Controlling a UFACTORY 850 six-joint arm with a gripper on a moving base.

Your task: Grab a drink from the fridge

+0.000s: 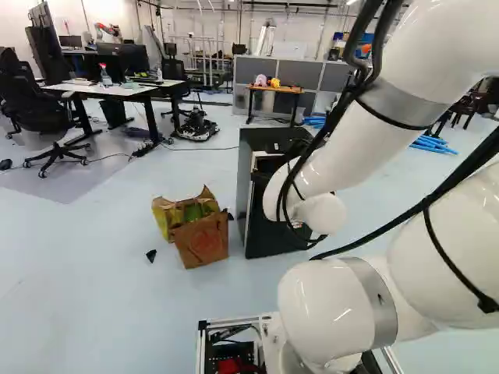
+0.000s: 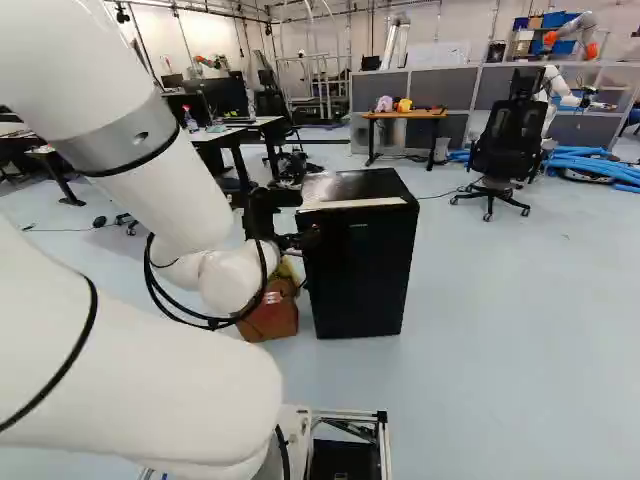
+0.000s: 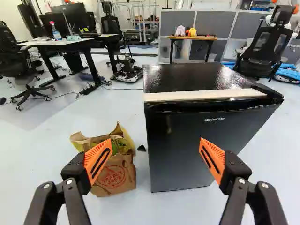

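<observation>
The gripper [image 2: 305, 238] is hovering near the fridge front, released, its orange-padded fingers standing wide apart. The black fridge [image 3: 180, 150] is standing on the floor [image 3: 42, 145] with its door closed, while a brown paper bag [image 3: 116, 176] is sitting left of it and an orange-topped desk [image 3: 201, 37] is standing far behind.

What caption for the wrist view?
Open gripper facing the black fridge, with a brown paper bag beside it.
</observation>
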